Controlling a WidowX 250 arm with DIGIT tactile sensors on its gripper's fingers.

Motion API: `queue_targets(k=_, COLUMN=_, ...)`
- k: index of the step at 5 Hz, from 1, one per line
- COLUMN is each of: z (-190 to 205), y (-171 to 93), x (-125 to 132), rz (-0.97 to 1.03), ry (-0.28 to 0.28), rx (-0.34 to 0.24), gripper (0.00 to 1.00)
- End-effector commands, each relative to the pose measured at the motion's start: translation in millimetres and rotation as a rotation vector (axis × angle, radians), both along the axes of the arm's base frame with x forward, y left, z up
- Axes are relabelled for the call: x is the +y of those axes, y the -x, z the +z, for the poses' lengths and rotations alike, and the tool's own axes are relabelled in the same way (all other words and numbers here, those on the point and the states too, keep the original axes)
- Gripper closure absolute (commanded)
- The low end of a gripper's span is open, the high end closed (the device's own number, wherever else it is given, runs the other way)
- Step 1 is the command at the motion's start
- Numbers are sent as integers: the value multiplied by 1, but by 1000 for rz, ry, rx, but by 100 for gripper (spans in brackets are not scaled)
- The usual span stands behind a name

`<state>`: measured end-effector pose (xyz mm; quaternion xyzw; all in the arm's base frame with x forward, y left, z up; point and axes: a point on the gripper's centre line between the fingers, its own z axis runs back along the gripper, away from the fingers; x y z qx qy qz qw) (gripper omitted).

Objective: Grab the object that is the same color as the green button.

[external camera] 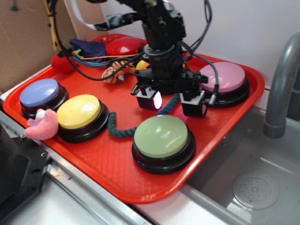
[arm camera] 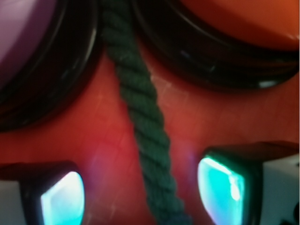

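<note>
A big red tray (external camera: 225, 136) sits on the counter beside a sink (external camera: 262, 183), and it holds lots of things. Nearest the front edge is the green button (external camera: 161, 136), a round pale green dome on a black base. To its left is a yellow button (external camera: 78, 111), with a pink soft toy (external camera: 43, 125) touching it at the tray's left edge. The dark green rope (external camera: 123, 129) lies flat on the tray between the yellow button and the green button, with one end curled near the yellow one, and it runs back under the robot's gripper (external camera: 171, 104). The gripper hangs low over the rope with its two fingers wide apart, one on each side, and it holds nothing. In the wrist view the rope (arm camera: 147, 136) goes right down the middle between the two glowing fingertips (arm camera: 220, 185) and does not touch them. A blue button (external camera: 40, 93) sits further left, and a pink button (external camera: 224, 77) sits to the right behind the gripper. At the back of the tray are a small orange striped toy (external camera: 114, 72), a red button (external camera: 123, 45), a dark blue cloth (external camera: 89, 47) and a red ball (external camera: 61, 63).
</note>
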<state>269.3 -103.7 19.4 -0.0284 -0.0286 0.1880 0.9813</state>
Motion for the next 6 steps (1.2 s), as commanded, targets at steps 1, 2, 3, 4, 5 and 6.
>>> queue_targets(k=1, z=17, y=-8, x=1, rz=-30, ry=36, rx=-43, gripper=100)
queue_targets(k=2, z=19, y=-7, x=1, rz=-27, ry=33, rx=-46, gripper=100)
queue_targets(k=3, z=23, y=-5, x=4, rz=-17, ry=40, rx=-60, gripper=100)
queue_targets(k=4, z=31, y=-2, x=8, rz=-32, ry=50, rx=-68, gripper=100)
queue_targets(k=5, z=48, y=0, x=15, rz=-63, ry=51, rx=-92, gripper=100)
queue_targets(k=6, z=74, y=0, x=34, rz=-107, ry=30, rx=-128, gripper=100)
